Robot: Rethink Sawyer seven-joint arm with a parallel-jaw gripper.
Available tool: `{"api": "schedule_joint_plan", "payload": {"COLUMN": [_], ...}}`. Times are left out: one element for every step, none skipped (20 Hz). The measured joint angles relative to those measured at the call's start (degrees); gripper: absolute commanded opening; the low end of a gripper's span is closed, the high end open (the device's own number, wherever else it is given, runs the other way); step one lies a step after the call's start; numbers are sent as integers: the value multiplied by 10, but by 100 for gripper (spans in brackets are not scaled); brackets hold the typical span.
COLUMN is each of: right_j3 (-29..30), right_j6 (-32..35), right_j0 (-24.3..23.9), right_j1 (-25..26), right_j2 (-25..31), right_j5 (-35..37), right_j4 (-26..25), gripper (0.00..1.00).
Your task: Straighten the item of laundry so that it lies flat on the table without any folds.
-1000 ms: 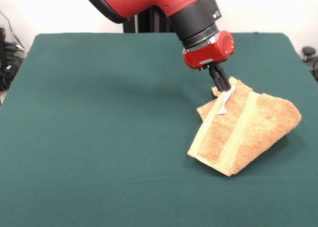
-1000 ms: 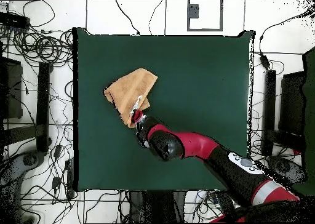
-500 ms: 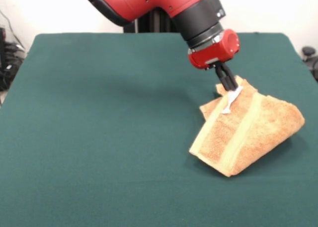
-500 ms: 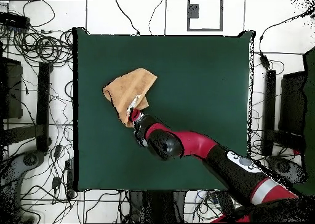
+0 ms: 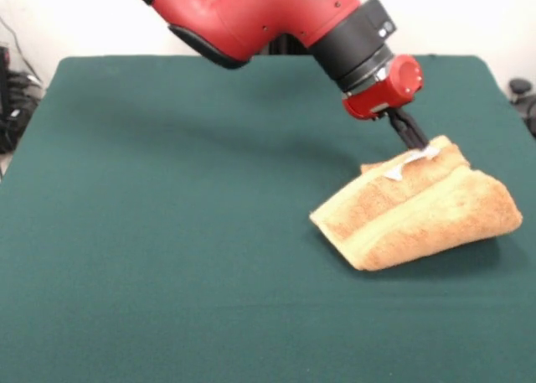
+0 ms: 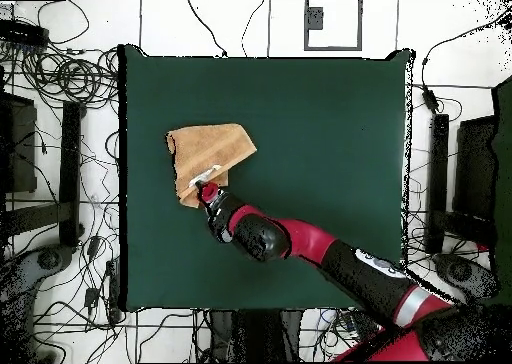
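Observation:
The tan-orange towel (image 5: 419, 214) lies folded in a thick wedge on the right part of the green table (image 5: 167, 232). Its white tag (image 5: 404, 162) shows at the raised far edge. My gripper (image 5: 415, 143) is shut on that edge, right at the tag, and the red arm comes down from the upper left. In the overhead view the towel (image 6: 212, 145) sits in the table's (image 6: 330, 130) left half, and the gripper (image 6: 206, 188) holds the towel's lower edge. The pale border band shows along the fold.
The towel lies close to the table's right edge (image 5: 521, 161) in the front view. In the overhead view, cables and dark equipment (image 6: 60, 90) surround the table on the floor.
The gripper has moved right in the front view, carrying the tagged edge with it. The towel has swung round and now lies lower and longer, with its fold facing the front.

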Motion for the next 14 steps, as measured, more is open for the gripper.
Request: {"api": "schedule_joint_plan", "payload": {"right_j3": [0, 0, 0, 1, 2, 2, 3, 3, 4, 5, 10, 11, 11, 12], "right_j6": [0, 0, 0, 0, 0, 0, 0, 0, 0, 0, 0, 0, 0, 0], "right_j0": [-2, -3, -5, -9, -11, -12, -13, -14, -14, -14, -14, -13, -13, -13], "right_j1": [6, 11, 16, 31, 39, 44, 49, 54, 57, 59, 63, 63, 63, 63], "right_j2": [2, 3, 4, 10, 13, 14, 15, 16, 16, 16, 16, 16, 16, 16], "right_j5": [0, 0, 0, 0, 0, 0, 0, 0, 0, 0, 0, 0, 0, 0], "right_j4": [0, 0, 0, 1, 1, 1, 1, 2, 2, 2, 2, 2, 2, 2], "gripper": [0, 0, 0, 0, 0, 0, 0, 0, 0, 0, 100, 100, 100, 100]}}
